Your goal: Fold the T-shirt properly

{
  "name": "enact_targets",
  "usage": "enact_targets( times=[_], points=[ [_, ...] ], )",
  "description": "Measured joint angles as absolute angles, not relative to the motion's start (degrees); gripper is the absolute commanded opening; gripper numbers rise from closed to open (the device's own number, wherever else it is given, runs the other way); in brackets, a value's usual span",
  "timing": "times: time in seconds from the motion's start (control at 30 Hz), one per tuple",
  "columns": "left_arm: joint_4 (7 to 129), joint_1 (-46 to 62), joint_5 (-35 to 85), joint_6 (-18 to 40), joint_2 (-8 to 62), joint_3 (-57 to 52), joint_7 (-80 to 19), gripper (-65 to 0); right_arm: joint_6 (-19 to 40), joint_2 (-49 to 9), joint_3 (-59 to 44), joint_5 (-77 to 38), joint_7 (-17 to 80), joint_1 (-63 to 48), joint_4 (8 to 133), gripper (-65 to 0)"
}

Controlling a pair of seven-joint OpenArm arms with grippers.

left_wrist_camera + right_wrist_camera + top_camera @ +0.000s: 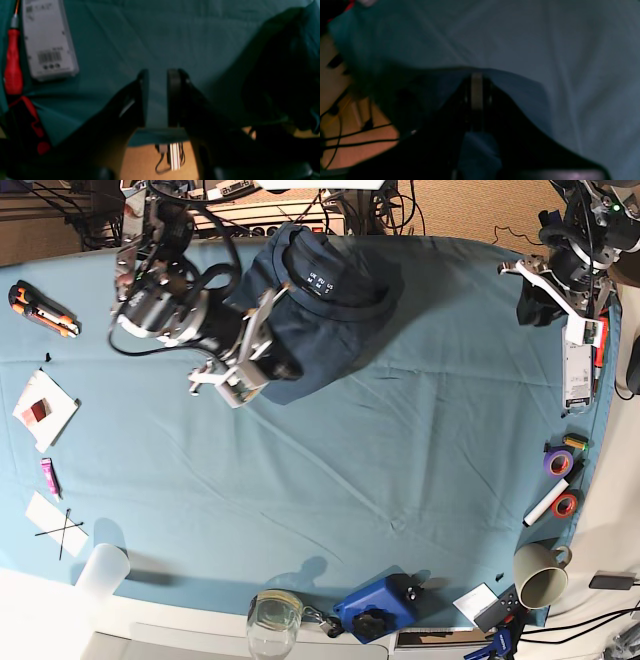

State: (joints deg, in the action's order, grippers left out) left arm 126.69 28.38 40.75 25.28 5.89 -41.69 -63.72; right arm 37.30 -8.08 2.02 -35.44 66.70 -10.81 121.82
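Note:
The dark navy T-shirt (330, 300) lies bunched at the back middle of the teal tablecloth (400, 450), collar label up. My right gripper (285, 367) is at the shirt's near left edge. In the right wrist view its fingers (476, 82) are pressed together with the T-shirt lying below the tips and no cloth between them. My left gripper (533, 308) hovers over the back right corner of the table, far from the shirt. In the left wrist view that gripper (158, 73) stands open with only tablecloth showing in the gap.
A grey barcoded box (48, 37) and a red screwdriver (12, 62) lie beside the left gripper at the table's right edge. Tape rolls (556, 462), a mug (540, 580), a blue device (375, 605), a glass (275, 615) and a white cup (100, 570) line the front and right edges.

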Motion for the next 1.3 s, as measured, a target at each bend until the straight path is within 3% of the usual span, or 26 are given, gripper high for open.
enact_targets(
  times=[0.4, 0.6, 0.8, 0.93, 1.3],
  points=[
    [126.5, 28.4, 40.7, 25.3, 5.9, -41.7, -62.7, -53.4, 38.2, -8.1, 1.4, -38.9, 64.0, -10.2, 98.7, -65.0],
    [126.5, 28.4, 40.8, 25.3, 5.9, -41.7, -61.8, -53.4, 37.8, -8.1, 1.5, -39.3, 65.1, -9.8, 98.6, -65.0],
    [126.5, 28.4, 40.8, 25.3, 5.9, -41.7, -61.4, -53.4, 35.9, -8.0, 1.4, -44.4, 77.9, -10.4, 106.7, -65.0],
    [126.5, 28.4, 40.8, 25.3, 5.9, -41.7, -61.4, -53.4, 35.9, -7.9, 1.5, -35.8, 73.7, -10.1, 115.2, -65.0],
    [126.5, 28.4, 40.8, 25.3, 5.9, -41.7, -61.4, -53.4, 32.1, -7.9, 1.5, -20.7, 70.3, -15.0, 115.5, -65.0]
  ],
)
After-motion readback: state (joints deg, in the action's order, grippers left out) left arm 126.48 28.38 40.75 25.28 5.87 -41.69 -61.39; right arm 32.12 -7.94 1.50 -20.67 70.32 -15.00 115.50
